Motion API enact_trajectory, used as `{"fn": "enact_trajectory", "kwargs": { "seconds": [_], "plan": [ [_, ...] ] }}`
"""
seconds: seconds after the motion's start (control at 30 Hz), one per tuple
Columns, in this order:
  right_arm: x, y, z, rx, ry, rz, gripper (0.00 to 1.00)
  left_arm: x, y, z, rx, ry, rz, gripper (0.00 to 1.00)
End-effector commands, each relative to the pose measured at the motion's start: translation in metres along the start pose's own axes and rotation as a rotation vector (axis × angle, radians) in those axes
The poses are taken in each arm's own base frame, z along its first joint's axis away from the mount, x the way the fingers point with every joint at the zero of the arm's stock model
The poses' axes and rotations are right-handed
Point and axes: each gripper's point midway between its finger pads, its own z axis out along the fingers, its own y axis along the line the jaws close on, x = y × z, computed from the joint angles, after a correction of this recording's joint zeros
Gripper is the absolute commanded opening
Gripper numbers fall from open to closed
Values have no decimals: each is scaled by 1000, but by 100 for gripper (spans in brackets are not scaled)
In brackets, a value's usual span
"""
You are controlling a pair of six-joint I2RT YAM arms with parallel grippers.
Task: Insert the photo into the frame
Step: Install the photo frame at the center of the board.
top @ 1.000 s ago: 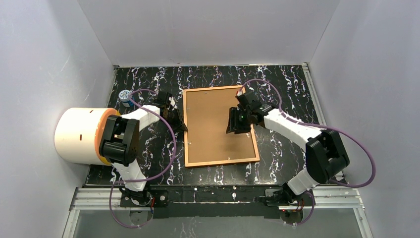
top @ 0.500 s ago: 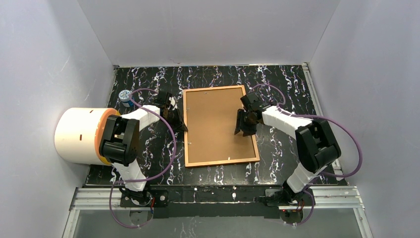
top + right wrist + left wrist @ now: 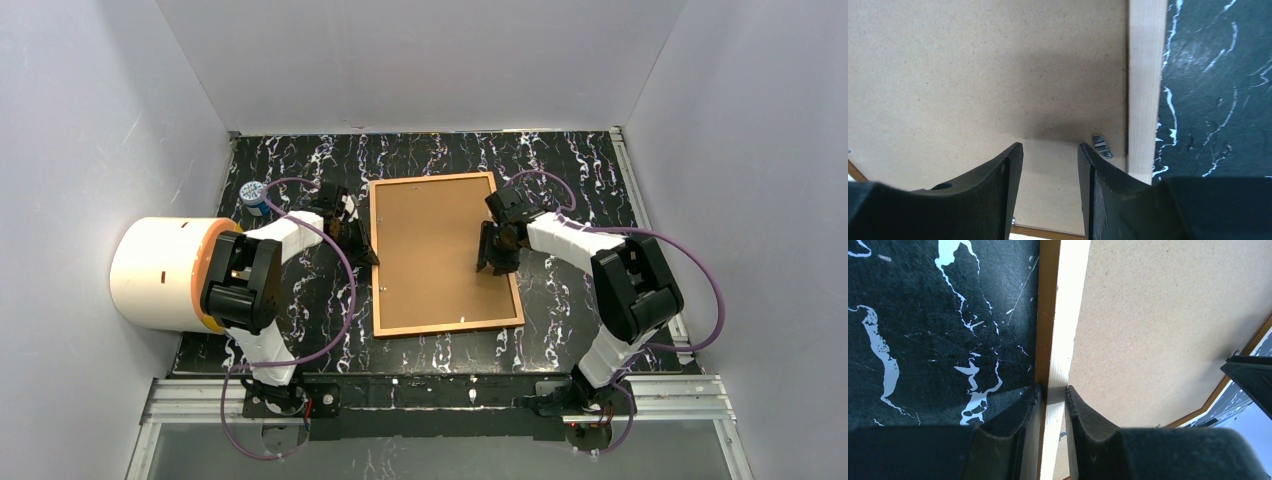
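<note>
Thin orange-brown wooden picture frame (image 3: 450, 326) lies face-down on black marbled tabletop (image 3: 570, 170), long axis 12–6 in top view, w/ plain brown backing board (image 3: 430, 255) seated in it. Paper photo not visible, prob. under the board, can't confirm. Left pincer (image 3: 1053, 390) at frame's 9 o'clock, clenched on the left rail. Right pincer (image 3: 1050, 147) at frame's 3 o'clock: jaws part-open, grasping nothing, tips over the board. Small metal turn-clip (image 3: 1101, 145) sits just 3 o'clock of them – likely next target.
</note>
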Motion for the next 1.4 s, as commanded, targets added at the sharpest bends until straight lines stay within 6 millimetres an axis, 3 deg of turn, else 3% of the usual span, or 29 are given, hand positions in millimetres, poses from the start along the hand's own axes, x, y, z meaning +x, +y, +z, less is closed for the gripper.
{"fn": "enact_trajectory", "kwargs": {
  "seconds": [0.0,0.33,0.73,1.27,1.37],
  "plan": [
    [-8,-32,5,159,-33,-3,53,15,14,2,-69,61,1,16],
    [-12,-47,7,179,-42,63,53,14,15,2,-82,53,-5,16],
    [4,-58,3,184,35,97,53,10,11,4,-71,52,-23,16],
    [33,-49,-3,77,244,-115,50,12,11,10,-64,67,-52,15],
    [33,-47,-5,63,257,-130,42,12,10,11,-62,69,-56,15]
  ]
}}
